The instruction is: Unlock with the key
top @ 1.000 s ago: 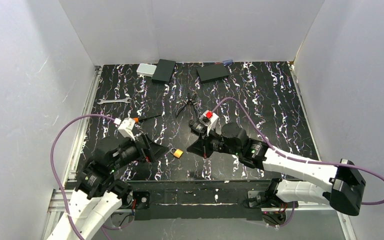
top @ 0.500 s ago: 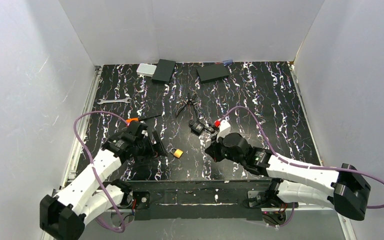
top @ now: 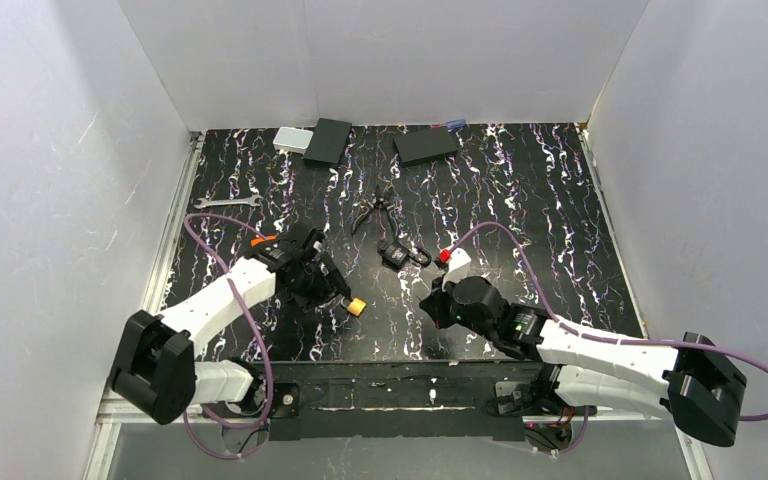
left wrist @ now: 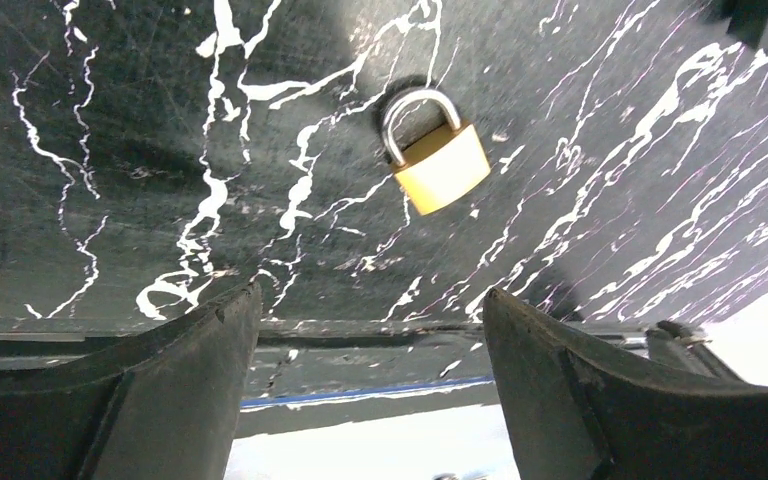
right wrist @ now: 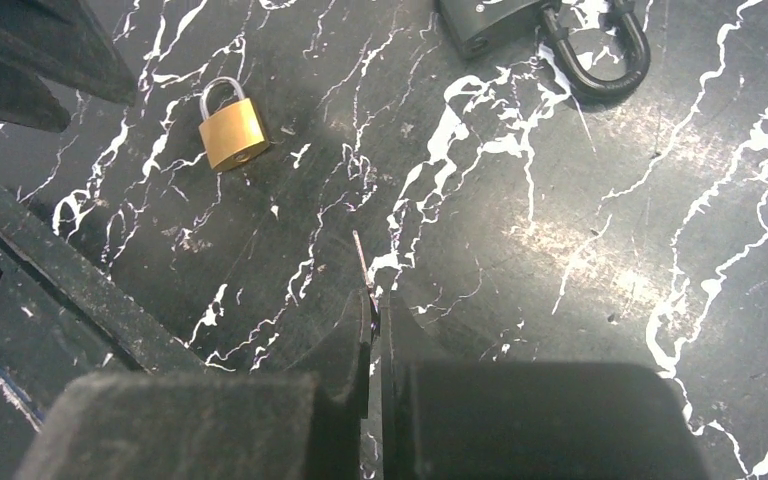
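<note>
A small brass padlock (top: 356, 306) with a steel shackle lies flat on the black marbled table. It also shows in the left wrist view (left wrist: 438, 158) and the right wrist view (right wrist: 232, 130). My left gripper (top: 337, 291) is open and empty just left of the padlock. Its fingertips (left wrist: 245, 300) stand wide apart, short of the lock. My right gripper (top: 428, 301) is to the right of the padlock. Its jaws (right wrist: 375, 300) are shut on a thin key (right wrist: 359, 252), whose blade sticks out towards the table.
A black padlock (top: 397, 253) lies behind the grippers and shows in the right wrist view (right wrist: 490, 22). Pliers (top: 373, 210), a wrench (top: 227, 202), an orange-handled screwdriver (top: 264, 240), two black boxes (top: 328, 141) (top: 426, 145) and a grey box (top: 289, 138) lie farther back.
My left arm has come down, bringing its open gripper up to the brass padlock. My right gripper has moved to the right and dropped lower.
</note>
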### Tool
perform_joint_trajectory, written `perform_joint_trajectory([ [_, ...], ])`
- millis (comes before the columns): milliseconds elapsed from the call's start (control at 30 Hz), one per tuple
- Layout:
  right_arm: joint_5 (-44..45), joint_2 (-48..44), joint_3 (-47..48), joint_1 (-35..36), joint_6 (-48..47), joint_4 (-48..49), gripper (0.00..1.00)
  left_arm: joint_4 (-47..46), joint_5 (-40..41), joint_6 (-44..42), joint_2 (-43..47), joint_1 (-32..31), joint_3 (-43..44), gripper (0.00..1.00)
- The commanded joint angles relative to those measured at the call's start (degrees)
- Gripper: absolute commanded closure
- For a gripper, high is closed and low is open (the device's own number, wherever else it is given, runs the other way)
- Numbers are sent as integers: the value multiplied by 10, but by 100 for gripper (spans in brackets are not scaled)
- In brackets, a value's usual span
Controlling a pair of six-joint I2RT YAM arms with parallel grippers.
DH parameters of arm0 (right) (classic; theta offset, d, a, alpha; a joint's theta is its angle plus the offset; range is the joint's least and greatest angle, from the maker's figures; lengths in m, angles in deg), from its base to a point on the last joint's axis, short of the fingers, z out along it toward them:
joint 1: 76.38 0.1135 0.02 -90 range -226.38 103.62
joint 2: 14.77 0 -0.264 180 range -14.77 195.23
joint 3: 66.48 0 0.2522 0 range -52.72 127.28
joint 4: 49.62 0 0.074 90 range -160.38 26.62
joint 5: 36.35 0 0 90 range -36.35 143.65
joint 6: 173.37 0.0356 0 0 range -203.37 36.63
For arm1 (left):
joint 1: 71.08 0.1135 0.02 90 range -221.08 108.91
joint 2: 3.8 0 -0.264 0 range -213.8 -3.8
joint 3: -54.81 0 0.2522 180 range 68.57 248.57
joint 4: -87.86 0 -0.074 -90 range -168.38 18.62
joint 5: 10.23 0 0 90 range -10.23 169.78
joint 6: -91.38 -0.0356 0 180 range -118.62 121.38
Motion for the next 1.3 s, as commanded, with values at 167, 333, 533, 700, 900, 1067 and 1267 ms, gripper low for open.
perform_joint_trajectory([
  [167,44,12,-14,1,20,49,99,61,74,97,-144,-45,133,24],
  [333,37,23,-15,-1,20,57,99,104,105,105,-183,-53,167,24],
  [533,42,-4,-30,-4,25,59,99,112,128,145,-187,-66,169,24],
  [700,42,-37,-46,-5,26,62,99,112,138,190,-216,-90,181,25],
  [900,45,-63,-57,-7,29,57,99,111,154,210,-260,-104,202,27],
  [1067,51,-89,-68,-7,33,56,99,111,166,221,-278,-109,200,30],
  [1267,50,-101,-74,-8,33,56,99,104,183,241,-289,-112,186,33],
])
